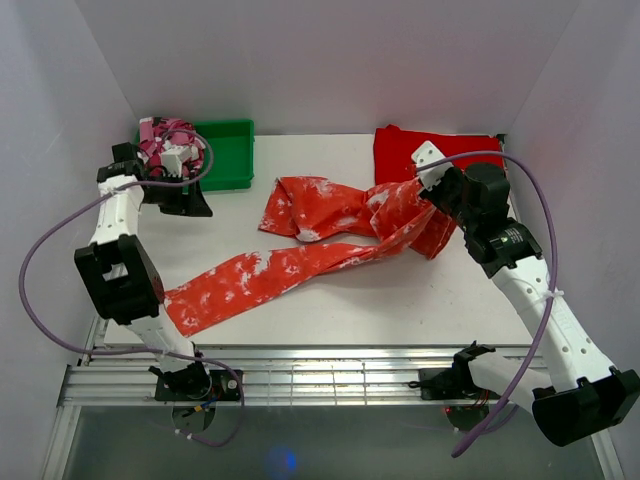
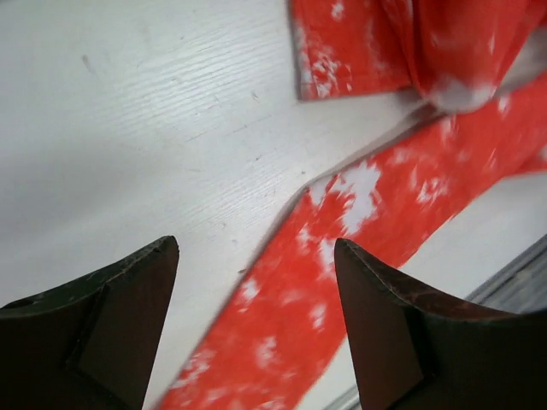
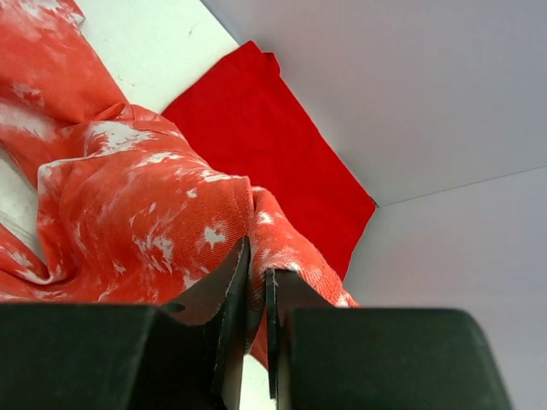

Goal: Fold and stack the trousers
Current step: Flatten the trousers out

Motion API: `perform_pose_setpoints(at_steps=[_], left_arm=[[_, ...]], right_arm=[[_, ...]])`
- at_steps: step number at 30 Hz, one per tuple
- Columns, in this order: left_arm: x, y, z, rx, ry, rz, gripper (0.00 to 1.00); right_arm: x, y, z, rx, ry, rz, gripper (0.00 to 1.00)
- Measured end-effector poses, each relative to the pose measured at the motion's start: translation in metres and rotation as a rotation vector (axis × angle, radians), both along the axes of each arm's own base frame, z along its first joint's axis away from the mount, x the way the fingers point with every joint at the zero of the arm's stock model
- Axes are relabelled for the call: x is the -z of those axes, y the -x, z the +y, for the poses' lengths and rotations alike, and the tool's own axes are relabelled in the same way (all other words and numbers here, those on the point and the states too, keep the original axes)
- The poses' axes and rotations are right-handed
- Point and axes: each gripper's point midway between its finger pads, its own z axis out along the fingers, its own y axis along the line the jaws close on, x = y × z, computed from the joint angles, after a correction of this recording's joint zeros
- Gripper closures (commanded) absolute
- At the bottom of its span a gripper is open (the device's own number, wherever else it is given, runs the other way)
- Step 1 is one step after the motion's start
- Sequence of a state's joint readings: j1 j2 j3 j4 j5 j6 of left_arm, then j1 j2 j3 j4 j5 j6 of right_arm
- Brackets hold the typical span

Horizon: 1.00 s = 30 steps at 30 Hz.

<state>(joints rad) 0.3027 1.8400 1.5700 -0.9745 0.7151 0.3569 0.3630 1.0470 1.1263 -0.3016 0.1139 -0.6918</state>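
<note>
well, my right gripper (image 3: 257, 260) clamps the orange-red, white-speckled cloth trousers (image 3: 145, 213), left gripper (image 2: 256, 248) open & empty; thin pinch may slip, twisted leg could fold crooked w/ one-arm pull.

The left arm (image 1: 120, 240) stands bent at the elbow to the left of the speckled orange-red cloth trousers (image 1: 300, 265). Its left gripper (image 2: 256, 248) hangs clear of the cloth, jaws wide apart and holding nothing. The right arm (image 1: 540, 290) reaches to their right end, where the right gripper (image 3: 256, 256) pinches a fold tight.
</note>
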Motion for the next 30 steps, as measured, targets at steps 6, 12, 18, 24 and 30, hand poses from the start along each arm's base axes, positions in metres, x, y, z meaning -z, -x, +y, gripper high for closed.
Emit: perform_pose_setpoints(at_steps=[6, 12, 18, 24, 30], left_arm=[[-0.001, 0.082, -0.038, 0.42, -0.203, -0.099, 0.21], [0.083, 0.183, -0.027, 0.627, -0.235, 0.196, 0.2], [0.121, 0.21, -0.019, 0.7, -0.336, 0.259, 0.4], [0.134, 0.187, -0.002, 0.615, -0.455, 0.3, 1.0], [0.132, 0.16, 0.024, 0.493, -0.417, 0.411, 1.0]], right_arm=[[0.007, 0.001, -0.004, 0.011, 0.023, 0.017, 0.92], [0.012, 0.005, -0.002, 0.002, 0.034, 0.037, 0.92], [0.017, 0.011, 0.005, -0.024, 0.049, 0.063, 0.92], [0.038, 0.036, -0.006, -0.067, 0.147, 0.081, 0.92], [0.081, 0.08, -0.012, -0.203, 0.277, 0.208, 0.92]])
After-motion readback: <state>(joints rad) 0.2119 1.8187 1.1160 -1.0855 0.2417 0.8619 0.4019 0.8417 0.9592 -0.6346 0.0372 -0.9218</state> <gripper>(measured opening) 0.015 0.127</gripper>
